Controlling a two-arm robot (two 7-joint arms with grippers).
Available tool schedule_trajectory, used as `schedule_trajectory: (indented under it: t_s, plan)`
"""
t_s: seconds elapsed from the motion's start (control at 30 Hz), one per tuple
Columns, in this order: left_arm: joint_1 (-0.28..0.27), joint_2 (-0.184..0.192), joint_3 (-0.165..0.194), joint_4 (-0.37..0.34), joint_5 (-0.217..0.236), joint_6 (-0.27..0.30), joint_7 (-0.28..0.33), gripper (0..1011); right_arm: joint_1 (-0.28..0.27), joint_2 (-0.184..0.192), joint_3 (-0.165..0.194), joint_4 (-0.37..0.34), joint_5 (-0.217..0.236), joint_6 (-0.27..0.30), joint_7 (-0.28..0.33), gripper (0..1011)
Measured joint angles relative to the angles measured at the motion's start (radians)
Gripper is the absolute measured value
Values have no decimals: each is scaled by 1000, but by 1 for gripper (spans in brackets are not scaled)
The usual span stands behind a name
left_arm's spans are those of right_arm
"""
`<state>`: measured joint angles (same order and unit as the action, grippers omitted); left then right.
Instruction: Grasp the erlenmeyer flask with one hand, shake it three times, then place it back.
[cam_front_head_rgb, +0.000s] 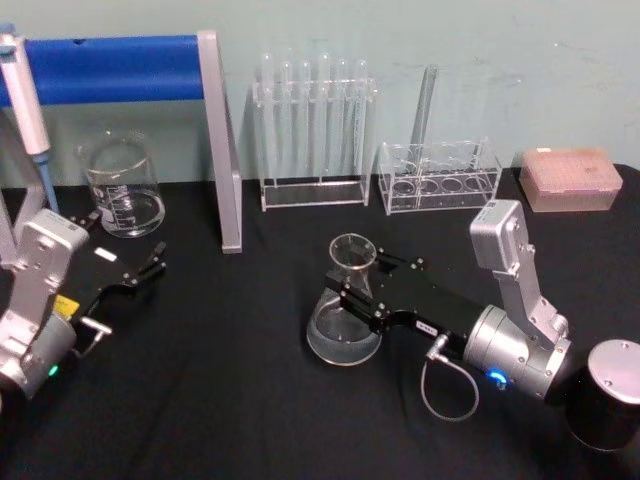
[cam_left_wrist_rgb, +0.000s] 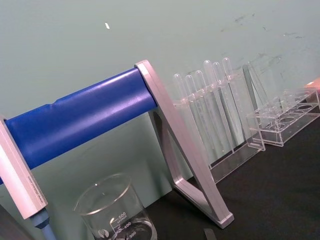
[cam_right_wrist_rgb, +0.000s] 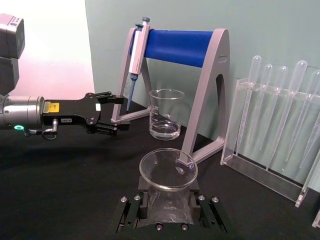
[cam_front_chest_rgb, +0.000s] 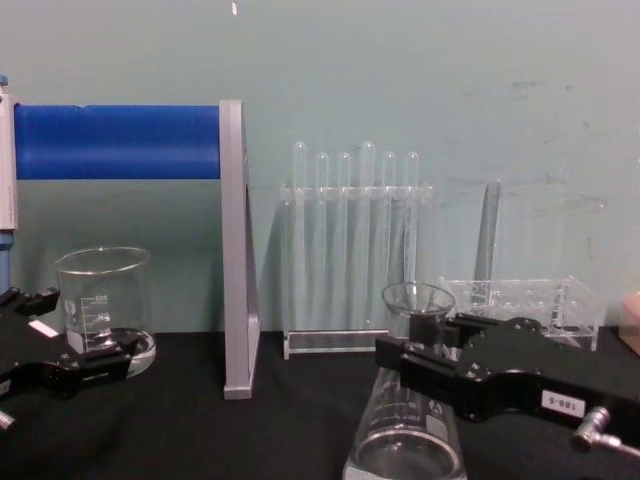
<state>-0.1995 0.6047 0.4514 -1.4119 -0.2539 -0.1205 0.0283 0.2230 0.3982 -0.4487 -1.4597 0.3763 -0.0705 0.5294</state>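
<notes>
Erlenmeyer flask (cam_front_head_rgb: 345, 325): clear glass, held upright above black table (cam_front_head_rgb: 230, 380), near centre. Right gripper (cam_front_head_rgb: 352, 288): reaches in from 4 o'clock, jaws pinching the flask's neck. Left gripper (cam_front_head_rgb: 152, 265): at 9 o'clock of flask, well apart, jaws spread. Glass beaker (cam_front_head_rgb: 123, 190): 10 o'clock. Test-tube rack (cam_front_head_rgb: 312, 130): 12 o'clock.

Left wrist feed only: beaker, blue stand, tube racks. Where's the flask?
Observer: The erlenmeyer flask is upright above the black table, in front of the test tube rack.
Operator: Anything holding it?
Observer: Yes, the right gripper has its jaws closed on the neck; the base looks to be off the table.
Operator: And my left gripper?
Observer: The left gripper is open, low over the table near the beaker, apart from the flask.
</notes>
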Motion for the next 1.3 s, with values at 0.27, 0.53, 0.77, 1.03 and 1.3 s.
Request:
schedule_trajectory:
  t_s: [0.27, 0.53, 0.77, 1.03, 1.3]
  plan:
    - [0, 0, 0, 0, 0, 0, 0, 1001, 8, -2, -7, 19, 5, -3, 5, 453]
    - [0, 0, 0, 0, 0, 0, 0, 1001, 15, -1, -12, 30, 6, -6, 11, 453]
    - [0, 0, 0, 0, 0, 0, 0, 1001, 17, 2, -15, 36, 6, -9, 14, 453]
    - [0, 0, 0, 0, 0, 0, 0, 1001, 20, 2, -19, 45, 5, -10, 15, 453]
    - [0, 0, 0, 0, 0, 0, 0, 1001, 24, 4, -22, 53, 3, -10, 20, 453]
